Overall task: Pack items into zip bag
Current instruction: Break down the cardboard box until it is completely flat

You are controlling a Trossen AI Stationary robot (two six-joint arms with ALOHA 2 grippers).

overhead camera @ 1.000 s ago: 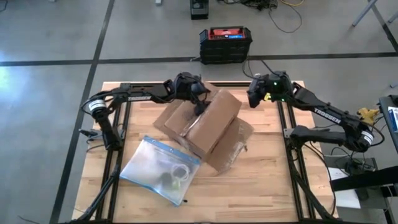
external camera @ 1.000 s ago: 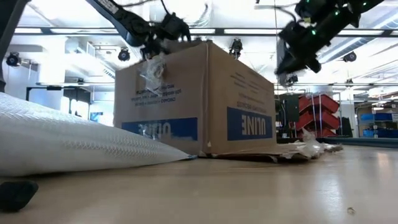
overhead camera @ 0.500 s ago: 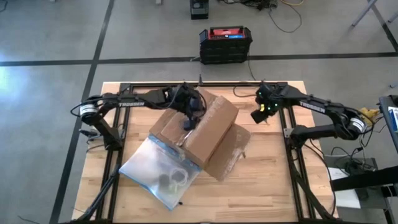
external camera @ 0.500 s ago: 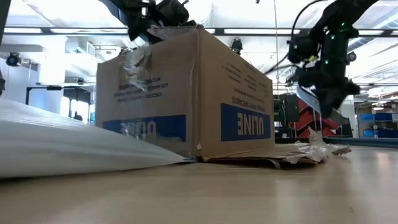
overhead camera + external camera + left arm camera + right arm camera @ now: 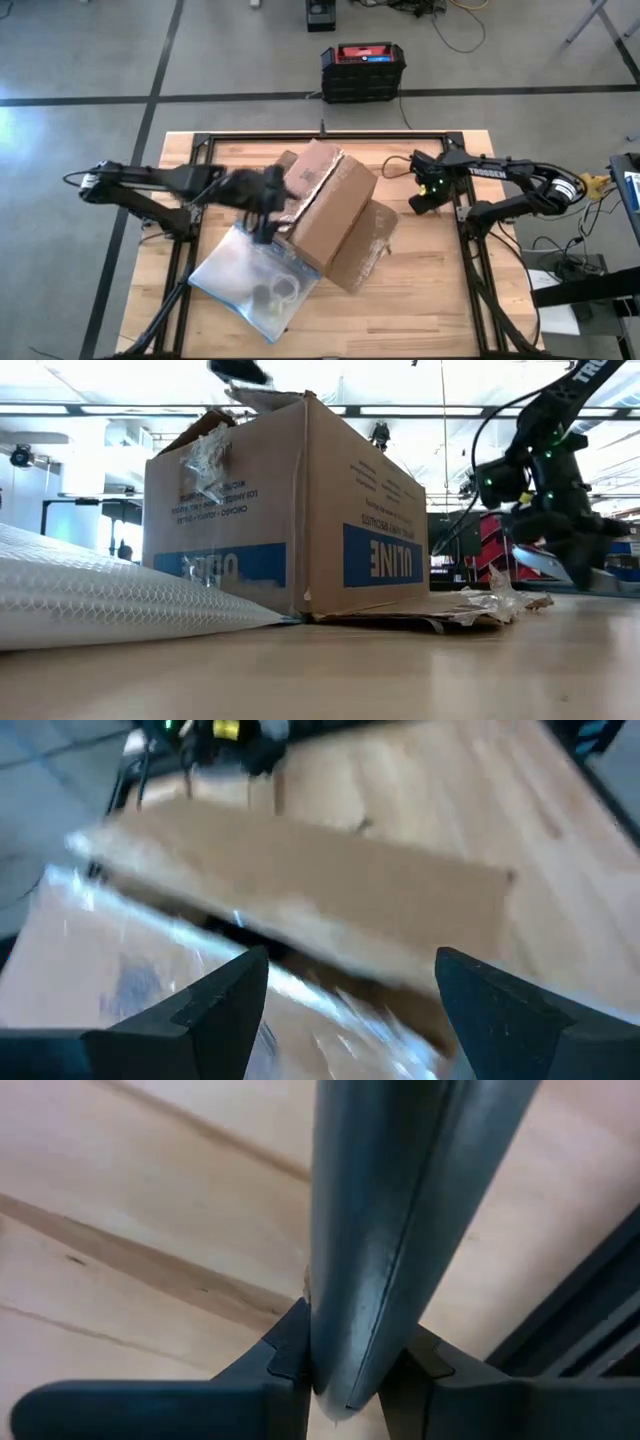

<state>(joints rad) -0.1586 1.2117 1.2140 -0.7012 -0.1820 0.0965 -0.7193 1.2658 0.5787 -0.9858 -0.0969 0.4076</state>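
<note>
Two grippers: left open-jawed over the box, right pinching a dark flat piece that may slip out beneath its jaws

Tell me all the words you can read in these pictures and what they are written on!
"ULINE": upside down on the blue band of the cardboard box, low view.
"TROSSEN": on the right arm, high view.
Small black print on the box's sides: too small to read.
Print on the box's other blue band: mostly hidden, unclear.
Nothing readable on the zip bag.
</note>
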